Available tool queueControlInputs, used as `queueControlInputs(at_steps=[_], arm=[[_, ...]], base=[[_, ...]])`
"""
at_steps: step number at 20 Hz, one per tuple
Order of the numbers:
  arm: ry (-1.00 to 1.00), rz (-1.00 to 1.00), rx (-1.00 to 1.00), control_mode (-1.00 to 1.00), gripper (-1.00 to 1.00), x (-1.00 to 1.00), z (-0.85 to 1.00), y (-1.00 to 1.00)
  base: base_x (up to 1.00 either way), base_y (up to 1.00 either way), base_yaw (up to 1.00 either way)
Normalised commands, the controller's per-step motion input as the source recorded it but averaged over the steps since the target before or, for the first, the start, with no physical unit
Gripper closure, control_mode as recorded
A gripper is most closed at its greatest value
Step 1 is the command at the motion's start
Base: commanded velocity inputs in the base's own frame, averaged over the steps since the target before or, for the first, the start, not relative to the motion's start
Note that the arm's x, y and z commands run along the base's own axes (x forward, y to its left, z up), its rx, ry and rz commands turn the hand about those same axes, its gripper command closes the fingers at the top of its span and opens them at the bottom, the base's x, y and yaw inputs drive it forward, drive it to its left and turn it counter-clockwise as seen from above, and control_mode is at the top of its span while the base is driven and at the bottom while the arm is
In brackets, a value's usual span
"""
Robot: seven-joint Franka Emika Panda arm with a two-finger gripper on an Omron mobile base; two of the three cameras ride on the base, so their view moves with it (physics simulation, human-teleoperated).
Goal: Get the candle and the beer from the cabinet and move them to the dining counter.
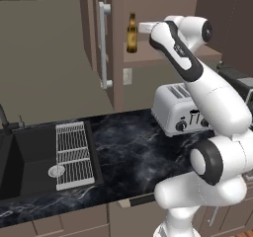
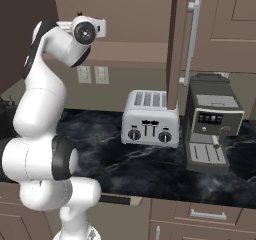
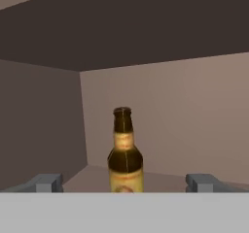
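The beer (image 3: 125,152), a brown bottle with a yellow label, stands upright on the shelf of the open cabinet (image 3: 185,106). In the left base view the beer (image 1: 131,32) is at the shelf's left end, inside the cabinet (image 1: 163,54), with the arm's hand just to its right. My gripper (image 3: 125,183) is open. Its two fingertips (image 3: 46,182) stand wide on either side of the bottle and short of it, holding nothing. The candle and the dining counter are out of view.
The cabinet's open doors (image 1: 104,43) (image 2: 176,44) hang on both sides of the arm. Below on the black worktop (image 1: 133,152) stand a toaster (image 1: 178,110) and a coffee machine (image 2: 212,121). A sink (image 1: 24,157) with a rack (image 1: 74,154) lies left.
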Motion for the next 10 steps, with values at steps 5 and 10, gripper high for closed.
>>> queueControlInputs(at_steps=[5,10], arm=[[0.0,0.0,0.0,-1.0,-1.0,0.25,0.0,0.02],[0.0,0.0,0.0,-1.0,-1.0,0.27,0.0,0.06]], base=[[0.0,0.0,0.0],[0.0,0.0,0.0]])
